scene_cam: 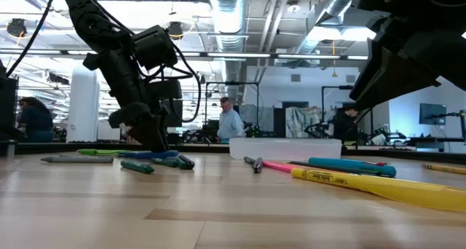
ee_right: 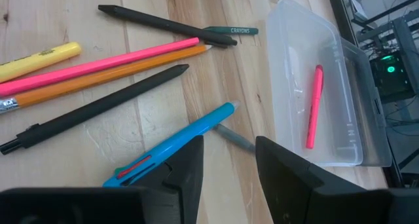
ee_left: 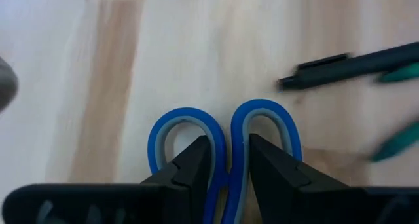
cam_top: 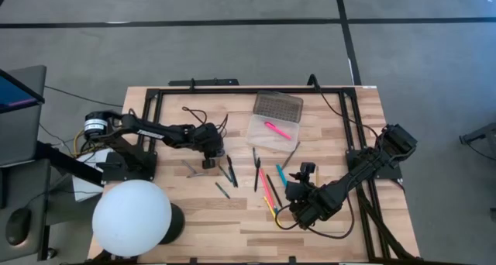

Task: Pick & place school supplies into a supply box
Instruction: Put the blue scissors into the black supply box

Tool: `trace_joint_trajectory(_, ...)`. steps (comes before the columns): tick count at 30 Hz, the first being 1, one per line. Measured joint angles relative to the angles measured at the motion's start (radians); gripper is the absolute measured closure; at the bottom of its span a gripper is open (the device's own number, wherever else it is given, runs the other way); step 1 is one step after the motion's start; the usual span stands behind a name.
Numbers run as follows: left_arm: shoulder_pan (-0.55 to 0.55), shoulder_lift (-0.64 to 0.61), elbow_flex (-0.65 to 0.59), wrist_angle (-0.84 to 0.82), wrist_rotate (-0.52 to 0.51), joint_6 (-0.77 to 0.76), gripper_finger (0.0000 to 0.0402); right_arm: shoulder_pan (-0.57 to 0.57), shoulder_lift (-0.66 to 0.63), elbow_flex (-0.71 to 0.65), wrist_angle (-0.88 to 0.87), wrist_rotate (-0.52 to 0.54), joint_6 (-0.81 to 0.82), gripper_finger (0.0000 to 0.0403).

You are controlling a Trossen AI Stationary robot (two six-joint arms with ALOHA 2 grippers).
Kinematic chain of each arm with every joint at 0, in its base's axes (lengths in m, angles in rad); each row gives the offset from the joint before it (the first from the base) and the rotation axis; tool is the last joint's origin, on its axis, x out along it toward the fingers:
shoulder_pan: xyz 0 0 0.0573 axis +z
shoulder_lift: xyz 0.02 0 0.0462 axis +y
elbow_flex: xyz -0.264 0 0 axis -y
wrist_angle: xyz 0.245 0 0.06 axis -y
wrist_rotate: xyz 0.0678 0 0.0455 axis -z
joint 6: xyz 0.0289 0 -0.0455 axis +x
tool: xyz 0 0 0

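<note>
1. Down at centre-left of the high view, the left gripper [cam_top: 209,158] is low on the table [cam_top: 341,222], right over the scissors [ee_left: 226,152]. Its wrist view shows the two dark fingers [ee_left: 190,168] straddling the twin blue handle loops, jaws narrow but not closed on the handles where the loops meet.
2. The scissors look light and stiff, with smooth plastic handles that could slip. Gripping across both loops near their junction seems the sensible hold; the blades are hidden.
3. The supply box [cam_top: 273,131] lies open in the upper centre of the high view, its dotted lid [cam_top: 277,106] folded back, with one pink pen [cam_top: 277,130] already inside.
4. The right gripper [cam_top: 301,189] hovers at lower centre-right, jaws spread and empty, directly above a blue pen [ee_right: 173,142].
5. Pink, orange and black pencils and a yellow highlighter [ee_right: 39,60] are scattered beside it, all thin, light and prone to rolling; best taken mid-shaft.
</note>
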Motion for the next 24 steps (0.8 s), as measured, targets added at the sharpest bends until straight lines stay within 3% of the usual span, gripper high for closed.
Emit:
trace_joint_trajectory(9, -0.062, -0.009, 0.022, 0.102, -0.003, 0.0, 0.0308, 0.0, 0.0, 0.0, 0.0, 0.001, 0.0, 0.0272)
trace_joint_trajectory(24, -0.101, -0.011, 0.256, 0.111, -0.009, 0.124, 0.0308, 0.0, 0.0, 0.0, 0.0, 0.001, 0.0, 0.0272)
